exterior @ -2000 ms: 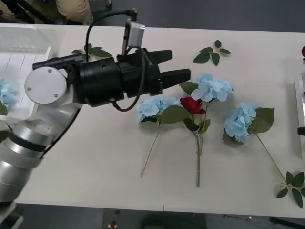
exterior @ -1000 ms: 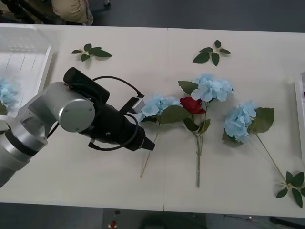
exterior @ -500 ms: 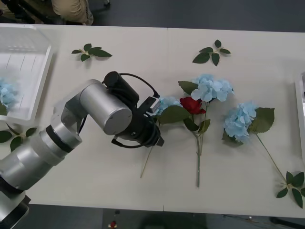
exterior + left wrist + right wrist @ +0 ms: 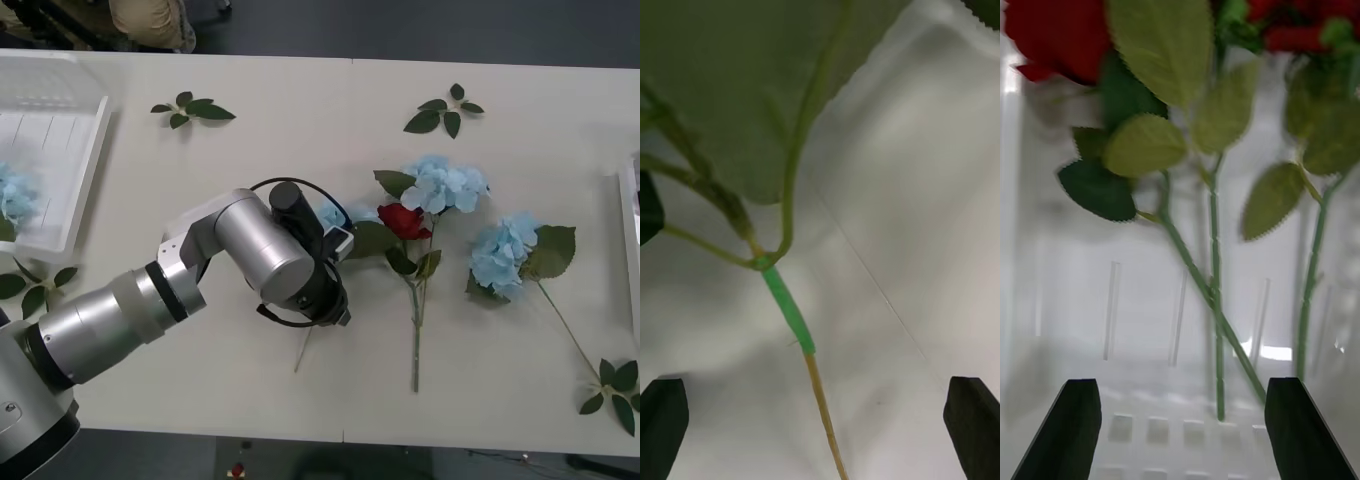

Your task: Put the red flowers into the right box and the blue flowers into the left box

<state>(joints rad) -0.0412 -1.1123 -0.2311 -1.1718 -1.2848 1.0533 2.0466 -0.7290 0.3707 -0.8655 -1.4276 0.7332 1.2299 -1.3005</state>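
Three blue flowers lie mid-table: one (image 4: 345, 212) half hidden by my left arm, one (image 4: 445, 183) behind it, one (image 4: 503, 255) further right. A red flower (image 4: 402, 220) rests between them. My left gripper (image 4: 338, 314) is low over the first blue flower's stem (image 4: 788, 307), open, the stem lying between the fingers (image 4: 661, 420). Another blue flower (image 4: 14, 195) sits in the left box (image 4: 60, 150). My right gripper (image 4: 1180, 427) hangs open inside the right box (image 4: 1075, 300), over red flowers (image 4: 1052, 37) lying there. That box's rim (image 4: 627, 200) shows at the table's right edge.
Loose green leaf sprigs lie at the back left (image 4: 192, 108), back centre (image 4: 443, 110), front right (image 4: 615, 390) and beside the left box (image 4: 30, 285). A seam crosses the white table (image 4: 200, 400). A seated person is behind the far edge.
My left arm came down from high near the camera and swung right, bringing its gripper onto the table at the left blue flower's stem. The mid-table flowers have not moved.
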